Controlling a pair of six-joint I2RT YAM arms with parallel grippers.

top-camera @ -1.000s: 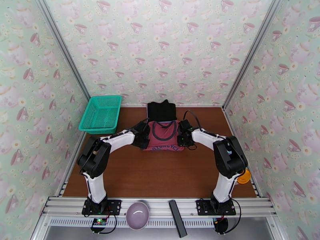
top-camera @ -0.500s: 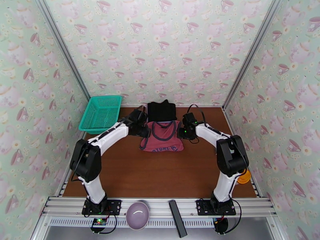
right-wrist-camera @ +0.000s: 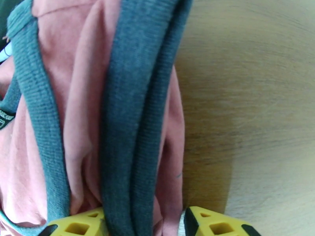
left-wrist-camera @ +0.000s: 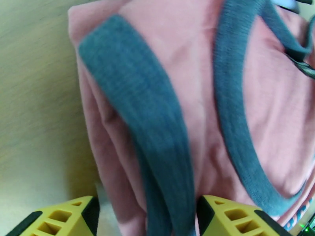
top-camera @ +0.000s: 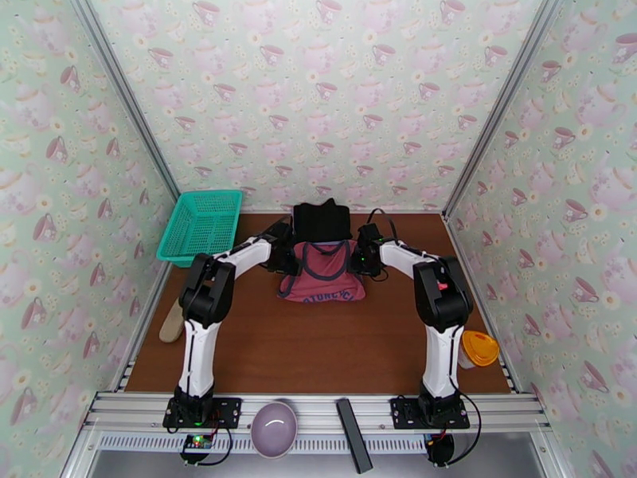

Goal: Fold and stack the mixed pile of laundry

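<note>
We start with the brown table [top-camera: 318, 352]: at the middle of its far edge lies the black garment [top-camera: 322, 220], folded to a compact block, and just nearside of it, its collar end touching the black block's near edge, lies the dusty-red sleeveless top [top-camera: 322, 274], narrowed with its lettering toward us. The teal basket [top-camera: 201, 226] sits in the far left corner, apart from both. The left gripper [top-camera: 288, 256] is at the top's left shoulder and the right gripper [top-camera: 362, 255] at its right. In the left wrist view the yellow fingers [left-wrist-camera: 75, 213] stand wide, loosely astride the navy strap. The right one's fingers [right-wrist-camera: 212, 223] are about half apart around the doubled navy edge, with a pale sliver beside the cloth, so we judge neither to be pinching. We take the step to be the top's last fold or its move onto the black garment. Next, both must close on the shoulders together and lift evenly. The lettering is too small to read, and the arms cover both strap ends from above.
</note>
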